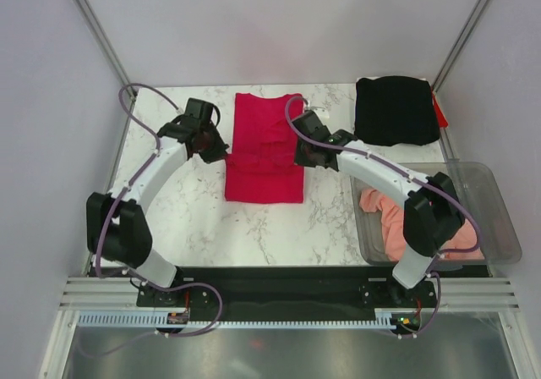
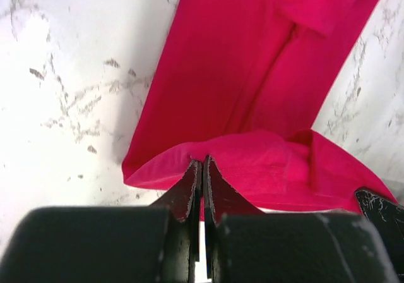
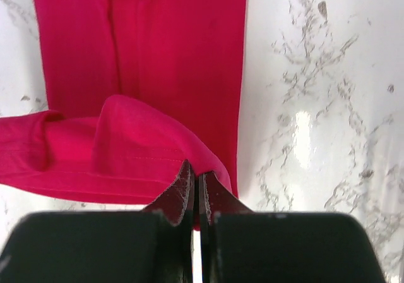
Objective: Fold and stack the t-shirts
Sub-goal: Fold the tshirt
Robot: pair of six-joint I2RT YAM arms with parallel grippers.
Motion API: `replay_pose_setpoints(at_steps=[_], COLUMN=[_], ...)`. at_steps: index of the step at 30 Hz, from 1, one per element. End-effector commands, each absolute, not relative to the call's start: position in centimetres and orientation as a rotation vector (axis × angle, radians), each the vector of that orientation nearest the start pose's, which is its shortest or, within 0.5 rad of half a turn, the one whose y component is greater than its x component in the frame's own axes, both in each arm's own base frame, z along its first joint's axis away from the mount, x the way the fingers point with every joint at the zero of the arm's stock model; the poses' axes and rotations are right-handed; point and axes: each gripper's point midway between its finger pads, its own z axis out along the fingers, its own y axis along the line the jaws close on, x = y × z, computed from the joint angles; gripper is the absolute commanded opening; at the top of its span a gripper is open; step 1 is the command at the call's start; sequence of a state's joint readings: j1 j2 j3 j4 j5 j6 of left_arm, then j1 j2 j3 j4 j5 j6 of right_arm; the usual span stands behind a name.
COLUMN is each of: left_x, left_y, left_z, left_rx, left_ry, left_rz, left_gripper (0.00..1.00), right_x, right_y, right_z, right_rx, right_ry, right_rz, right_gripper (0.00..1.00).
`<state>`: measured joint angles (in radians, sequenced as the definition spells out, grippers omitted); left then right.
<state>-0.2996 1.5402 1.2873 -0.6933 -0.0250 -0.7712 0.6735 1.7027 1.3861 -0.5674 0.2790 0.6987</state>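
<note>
The crimson red t-shirt (image 1: 264, 146) lies as a long strip in the middle of the table. My left gripper (image 1: 218, 150) is shut on its left corner (image 2: 208, 153). My right gripper (image 1: 299, 154) is shut on its right corner (image 3: 202, 160). Both hold the near hem lifted and doubled over the shirt's middle. The red cloth shows in both wrist views (image 2: 265, 62) (image 3: 158, 55). The black t-shirt (image 1: 396, 110) lies folded at the back right. The salmon-pink t-shirt (image 1: 389, 218) lies crumpled in the clear bin.
The clear plastic bin (image 1: 494, 214) stands at the right near edge of the marble table (image 1: 186, 218). A bit of red cloth (image 1: 440, 112) shows beside the black shirt. Grey walls close in the table on the left, back and right.
</note>
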Motion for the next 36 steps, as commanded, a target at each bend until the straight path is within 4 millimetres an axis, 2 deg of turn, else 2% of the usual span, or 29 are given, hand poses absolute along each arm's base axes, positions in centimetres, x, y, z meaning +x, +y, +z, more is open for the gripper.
replay_pose_setpoints(at_steps=[1,2,3,6,9,11,19,25,26,27,28,29,30,31,32,33,34,35,36], left_x=[39.7,40.6,40.6,42.4,43.3,43.9,45.5,46.3,46.3,46.6,46.6,46.8,47.0,47.2,47.2,47.1,47.0,46.8,46.2], left_y=[-14.5,-14.8,-14.9,-15.4,-15.1,-14.8,-14.0,-13.7,-13.7,-13.8,-14.2,-14.4,-14.9,-14.7,-14.6,-14.1,-13.7,-13.3,-12.9], left_z=[16.4,15.3,15.3,12.7,11.3,10.4,9.5,7.7,7.5,6.8,6.8,6.9,7.6,8.4,9.4,10.2,12.5,13.5,14.1], left_rx=[-0.49,-0.483,-0.477,-0.476,-0.489,-0.505,-0.523,-0.553,-0.561,-0.573,-0.572,-0.583,-0.582,-0.583,-0.572,-0.575,-0.559,-0.544,-0.546], left_ry=[2.467,2.495,2.495,2.55,2.566,2.573,2.558,2.587,2.593,2.606,2.621,2.628,2.632,2.621,2.605,2.591,2.548,2.531,2.531], left_rz=[-0.454,-0.447,-0.456,-0.444,-0.436,-0.429,-0.431,-0.449,-0.451,-0.463,-0.529,-0.562,-0.606,-0.616,-0.615,-0.582,-0.578,-0.567,-0.558], left_gripper=[0.02,0.02,0.02,0.02,0.02,0.02,0.02,0.02,0.05,0.11,0.18,0.42,0.57,0.66,0.8,0.87,0.91,0.93,0.93], right_x=[38.6,39.2,39.8,41.4,42.6,43.2,45.5,46.4,46.8,46.9,47.1,47.6,47.8,47.9,48.1,48.1,48.0,47.7,47.3], right_y=[25.7,25.9,25.8,25.9,26.4,26.5,25.7,25.3,25.5,25.5,25.5,25.7,25.8,26.0,26.2,26.3,26.3,26.2,26.1], right_z=[14.4,14.6,14.2,12.3,12.0,11.0,9.7,7.7,7.7,7.0,6.9,7.4,7.5,7.9,9.1,10.4,11.4,11.9,13.9], right_rx=[0.101,0.089,0.094,0.089,0.067,0.056,0.072,0.076,0.067,0.067,0.074,0.074,0.077,0.069,0.067,0.06,0.058,0.056,0.054], right_ry=[2.425,2.418,2.422,2.455,2.451,2.464,2.462,2.493,2.488,2.499,2.503,2.49,2.491,2.486,2.479,2.461,2.447,2.44,2.405], right_rz=[0.299,0.306,0.303,0.298,0.317,0.309,0.317,0.326,0.336,0.333,0.343,0.356,0.359,0.367,0.382,0.389,0.394,0.394,0.41], right_gripper=[0.0,0.0,0.0,0.0,0.0,0.0,0.0,0.0,0.0,0.09,0.29,0.63,0.72,0.78,0.84,0.84,0.85,0.85,0.86])
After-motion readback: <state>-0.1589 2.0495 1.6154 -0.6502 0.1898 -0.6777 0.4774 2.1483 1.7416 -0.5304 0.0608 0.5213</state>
